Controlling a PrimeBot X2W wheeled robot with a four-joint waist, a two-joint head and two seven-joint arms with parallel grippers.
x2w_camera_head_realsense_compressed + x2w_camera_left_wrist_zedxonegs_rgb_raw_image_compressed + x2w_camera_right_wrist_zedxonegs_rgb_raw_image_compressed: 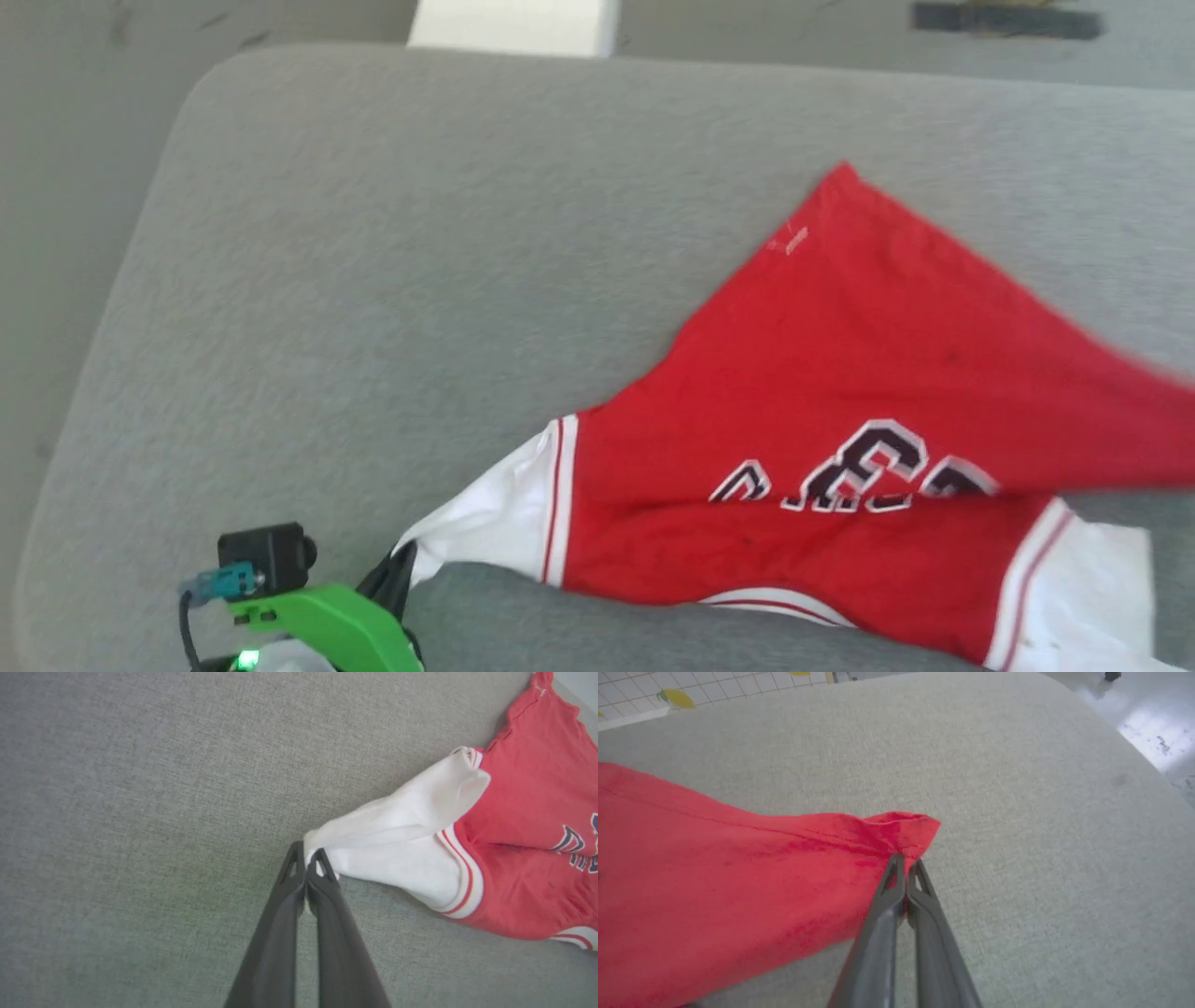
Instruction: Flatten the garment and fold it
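At the left hand (307, 857), closed tips pinch a white sleeve end (327, 842); the right hand (906, 864) clamps a red hem corner (908, 828). Their thin red jersey-style T-shirt (840, 373), likely light and limp, lies half-spread on the grey fabric worktop (420, 280); seamed edges seem the safest holds.

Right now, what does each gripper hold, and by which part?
Both hold the shirt. The left gripper pinches the tip of a white sleeve; the right gripper pinches a red corner.
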